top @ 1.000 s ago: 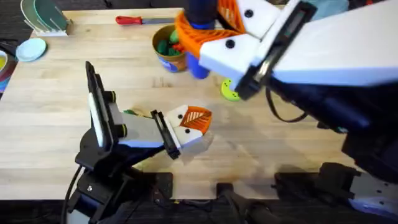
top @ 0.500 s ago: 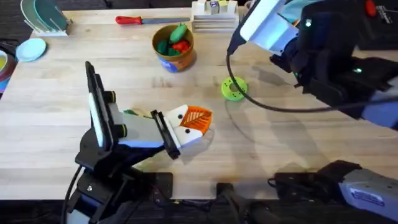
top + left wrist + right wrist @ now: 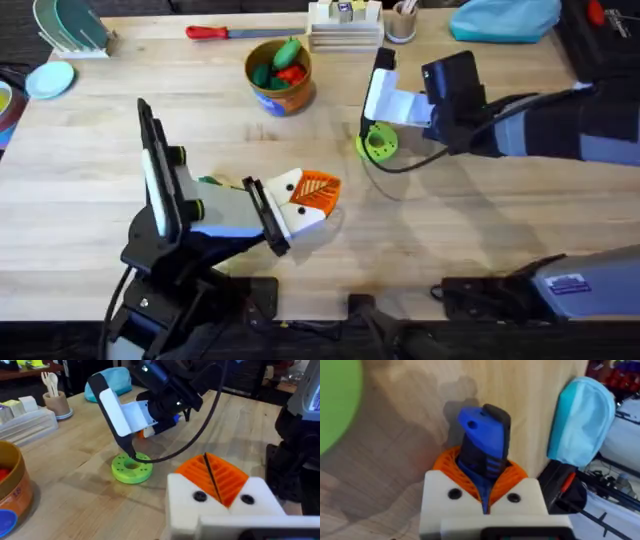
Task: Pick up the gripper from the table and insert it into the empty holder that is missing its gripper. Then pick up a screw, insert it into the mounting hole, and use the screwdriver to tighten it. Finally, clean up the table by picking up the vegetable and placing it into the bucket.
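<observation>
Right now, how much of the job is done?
Done: the screwdriver is picked up; the right gripper is shut on it. In hand: it hangs over the green disc, so tightening seems underway. Left: a slim green thing, maybe the vegetable, lies by the left arm, not in the bucket.

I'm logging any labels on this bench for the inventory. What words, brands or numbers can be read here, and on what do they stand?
No text reads clearly.
Bucket: a mark on its orange side in the left wrist view, too blurred to read.
Right arm: a blue label near its base, too small to read.
Boxes at the table's far edge: coloured labels, unreadable.
</observation>
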`<state>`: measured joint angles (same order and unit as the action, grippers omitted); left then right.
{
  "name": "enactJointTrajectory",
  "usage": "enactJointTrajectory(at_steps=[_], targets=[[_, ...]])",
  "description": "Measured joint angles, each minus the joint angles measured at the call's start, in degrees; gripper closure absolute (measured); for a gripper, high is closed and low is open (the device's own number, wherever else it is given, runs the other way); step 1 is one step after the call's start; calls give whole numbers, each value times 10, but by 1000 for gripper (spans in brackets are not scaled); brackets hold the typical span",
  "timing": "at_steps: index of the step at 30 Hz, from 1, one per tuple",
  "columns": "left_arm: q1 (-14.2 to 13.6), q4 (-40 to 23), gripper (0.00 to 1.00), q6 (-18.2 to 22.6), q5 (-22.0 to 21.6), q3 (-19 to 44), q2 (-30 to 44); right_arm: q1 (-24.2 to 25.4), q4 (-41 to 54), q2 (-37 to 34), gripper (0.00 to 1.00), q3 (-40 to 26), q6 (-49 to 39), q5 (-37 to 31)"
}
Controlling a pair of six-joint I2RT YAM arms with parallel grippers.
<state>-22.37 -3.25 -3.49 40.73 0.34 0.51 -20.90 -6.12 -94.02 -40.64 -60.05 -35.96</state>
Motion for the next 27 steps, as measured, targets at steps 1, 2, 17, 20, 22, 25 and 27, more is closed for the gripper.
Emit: enactJointTrajectory(at_steps=[1,2,17,20,22,25,27], targets=[[0,0,992,0,0,0,0,-2,-4,-2,964,-1,-1,-2],[0,0,992,0,0,0,0,-4,-5,-2,885,-1,0,-4],[0,0,821,1,0,0,0,-37,7,3,11,-20,95,-57],[0,0,389,0,0,0,0,-44,42,20,11,-19,153,-51],[0,0,71,0,0,0,0,-47,70,37,10,-17,196,-39],[0,0,10,0,0,0,0,-48,105,68,10,-12,248,-20],[0,0,8,0,0,0,0,-48,122,98,10,-10,279,-9]])
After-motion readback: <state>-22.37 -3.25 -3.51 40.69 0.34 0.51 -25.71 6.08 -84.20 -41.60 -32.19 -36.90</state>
